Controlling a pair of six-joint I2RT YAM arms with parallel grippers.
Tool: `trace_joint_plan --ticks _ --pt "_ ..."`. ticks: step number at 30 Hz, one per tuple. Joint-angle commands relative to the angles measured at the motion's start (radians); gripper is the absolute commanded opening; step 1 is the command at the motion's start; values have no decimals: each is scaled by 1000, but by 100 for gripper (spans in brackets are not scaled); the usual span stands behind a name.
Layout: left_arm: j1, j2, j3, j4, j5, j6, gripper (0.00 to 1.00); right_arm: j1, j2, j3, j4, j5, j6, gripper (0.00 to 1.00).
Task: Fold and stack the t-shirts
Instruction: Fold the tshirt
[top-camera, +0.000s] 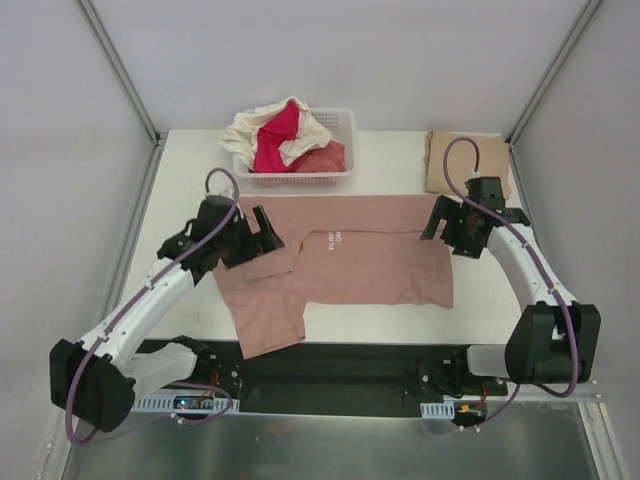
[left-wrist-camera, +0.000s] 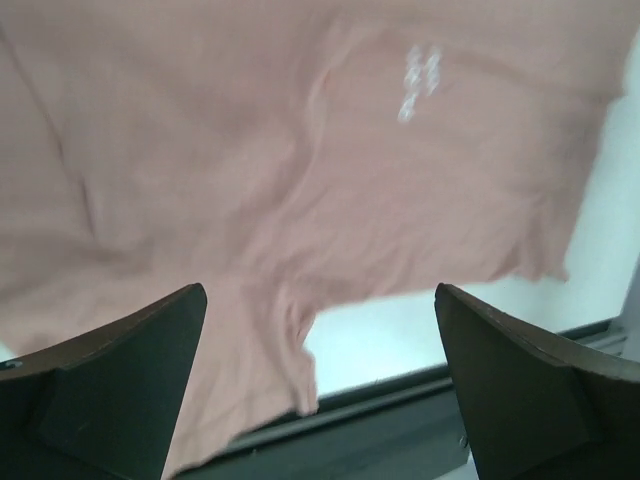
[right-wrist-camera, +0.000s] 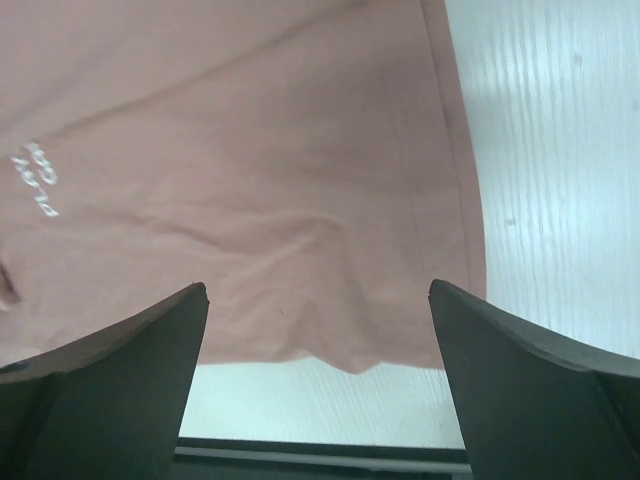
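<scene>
The dusty-pink t-shirt (top-camera: 350, 262) lies spread on the white table, print up, with one sleeve hanging toward the near edge. It fills the left wrist view (left-wrist-camera: 250, 180) and the right wrist view (right-wrist-camera: 250, 170). My left gripper (top-camera: 268, 237) is open and empty above the shirt's left part. My right gripper (top-camera: 440, 226) is open and empty above the shirt's right edge. A folded tan t-shirt (top-camera: 462, 160) lies at the far right. Cream (top-camera: 250, 128), magenta (top-camera: 278, 140) and coral (top-camera: 325, 158) shirts sit piled in the basket.
The white lattice basket (top-camera: 300, 178) stands at the back centre, just beyond the pink shirt. The table's near edge and a dark rail (top-camera: 350, 365) run in front. Grey walls close in the left, right and back.
</scene>
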Motion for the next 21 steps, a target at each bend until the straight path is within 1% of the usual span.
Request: trace_joint_plan --ticks 1,2,4,7,9,11,12,14,15,17,21 --pt "-146 -113 -174 -245 -108 -212 99 4 -126 -103 -16 56 37 97" --pt "-169 -136 -221 -269 -131 -241 99 4 -146 -130 -21 64 41 97" --pt "-221 -196 -258 -332 -130 -313 97 4 -194 -153 -33 79 41 97" --pt "-278 -239 -298 -418 -115 -381 93 2 -222 -178 -48 88 38 97" --pt "-313 -245 -334 -443 -80 -425 89 2 -228 -189 -56 93 35 97" --pt "-362 -224 -378 -463 -44 -448 83 2 -231 -196 -54 102 38 97" --pt "-376 -210 -390 -466 -38 -468 79 4 -232 -201 -51 105 40 97" --pt "-407 -163 -410 -464 -33 -487 73 2 -229 -209 -47 105 43 97" --pt "-413 -149 -409 -464 -30 -493 65 2 -228 -212 -44 102 45 97" --pt "-432 -115 -397 -464 -49 -500 59 2 -225 -210 -41 100 43 97" --pt "-435 -75 -391 -464 -62 -491 52 2 -212 -209 -38 104 40 97"
